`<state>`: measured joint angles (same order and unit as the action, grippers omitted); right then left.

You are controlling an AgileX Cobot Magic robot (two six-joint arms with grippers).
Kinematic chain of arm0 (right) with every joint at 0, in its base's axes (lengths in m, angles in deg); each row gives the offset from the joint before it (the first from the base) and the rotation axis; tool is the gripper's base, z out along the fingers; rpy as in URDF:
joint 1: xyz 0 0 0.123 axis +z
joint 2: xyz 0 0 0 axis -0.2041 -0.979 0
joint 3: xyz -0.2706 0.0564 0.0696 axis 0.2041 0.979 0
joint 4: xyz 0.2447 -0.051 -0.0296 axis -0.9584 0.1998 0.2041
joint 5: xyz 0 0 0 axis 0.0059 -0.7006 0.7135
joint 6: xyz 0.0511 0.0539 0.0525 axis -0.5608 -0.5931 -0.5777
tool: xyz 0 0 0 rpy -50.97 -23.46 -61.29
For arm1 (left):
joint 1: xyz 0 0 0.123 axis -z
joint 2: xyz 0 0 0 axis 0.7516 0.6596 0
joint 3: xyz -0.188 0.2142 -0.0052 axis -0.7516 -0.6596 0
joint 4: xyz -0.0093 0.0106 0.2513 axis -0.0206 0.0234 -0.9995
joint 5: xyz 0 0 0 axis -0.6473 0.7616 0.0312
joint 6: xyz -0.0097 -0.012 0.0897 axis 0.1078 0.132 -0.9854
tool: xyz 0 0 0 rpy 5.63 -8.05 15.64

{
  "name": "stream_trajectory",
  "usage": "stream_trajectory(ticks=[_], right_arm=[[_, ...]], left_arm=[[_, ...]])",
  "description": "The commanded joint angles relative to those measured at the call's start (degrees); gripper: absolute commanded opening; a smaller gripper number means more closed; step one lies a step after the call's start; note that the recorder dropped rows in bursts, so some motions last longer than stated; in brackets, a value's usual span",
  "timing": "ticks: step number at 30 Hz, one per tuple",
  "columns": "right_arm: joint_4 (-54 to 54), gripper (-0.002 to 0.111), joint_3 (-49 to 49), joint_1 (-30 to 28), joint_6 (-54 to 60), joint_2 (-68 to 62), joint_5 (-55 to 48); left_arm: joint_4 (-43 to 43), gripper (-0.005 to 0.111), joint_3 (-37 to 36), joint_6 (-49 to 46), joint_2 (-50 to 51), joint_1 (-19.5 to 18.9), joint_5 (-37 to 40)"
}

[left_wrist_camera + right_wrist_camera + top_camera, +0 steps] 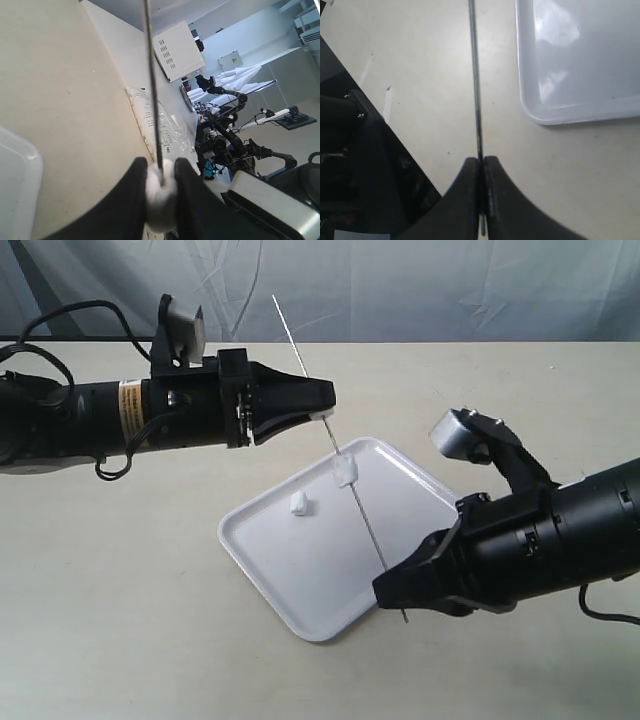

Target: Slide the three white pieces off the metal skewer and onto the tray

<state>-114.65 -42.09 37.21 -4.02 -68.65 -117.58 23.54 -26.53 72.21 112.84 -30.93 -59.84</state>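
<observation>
The metal skewer (362, 512) slants over the tray (262, 558), its low end pinched in my right gripper (402, 592), which is shut on it; the right wrist view shows the rod (476, 90) running out from the closed gripper (481, 164). My left gripper (328, 412) is up near the skewer's high end. In the left wrist view the gripper (161, 161) squeezes a white piece (160, 200) threaded on the skewer (152, 85). A second white piece (343, 472) sits lower on the rod. A third one (298, 504) lies loose on the tray.
The tray's corner (580, 60) lies beside the right gripper, and its rim (17, 185) shows in the left wrist view. A clear plastic bag (155, 125) and a white box (177, 50) are at the table's far side. Black cables (60, 320) trail behind the left arm.
</observation>
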Motion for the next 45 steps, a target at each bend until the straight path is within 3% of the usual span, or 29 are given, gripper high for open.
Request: stream_trajectory(ticks=[1, 10, 20, 24, 28, 33, 40, 45], right_arm=[[2.2, -0.001, 2.8, -0.3, 1.3, 0.1, -3.4], [2.9, -0.001, 4.2, -0.3, 1.6, 0.1, -8.8], [3.5, -0.001, 4.2, -0.3, 1.6, 0.1, -10.0], [3.1, -0.001, 4.2, -0.3, 2.3, 0.1, -9.4], [0.6, -0.001, 3.7, -0.3, 4.2, 0.2, -9.4], [-1.0, -0.001, 1.9, -0.3, 4.9, 2.8, -8.4], [-0.6, -0.001, -0.3, -0.3, 1.2, 5.0, -8.4], [-0.6, -0.001, -0.3, -0.3, 1.2, 5.8, -8.3]], left_arm=[[5.6, 0.017, 0.2, -1.5, 0.0, -0.2, 0.2], [5.5, 0.017, 1.3, -2.2, 0.0, -8.4, 0.3], [5.0, 0.017, 1.3, -2.5, 0.0, -13.6, 0.3], [-0.8, 0.017, 1.3, -2.3, 0.0, -14.4, 2.3], [-10.8, 0.017, 1.3, -1.3, 0.0, -12.6, 8.3], [-20.1, 0.017, 1.3, 0.9, 0.0, -7.6, 17.1], [-19.4, 0.021, 1.3, 0.9, 1.8, 0.8, 26.7], [-16.2, 0.029, 1.3, 0.2, 7.4, 4.8, 27.3]])
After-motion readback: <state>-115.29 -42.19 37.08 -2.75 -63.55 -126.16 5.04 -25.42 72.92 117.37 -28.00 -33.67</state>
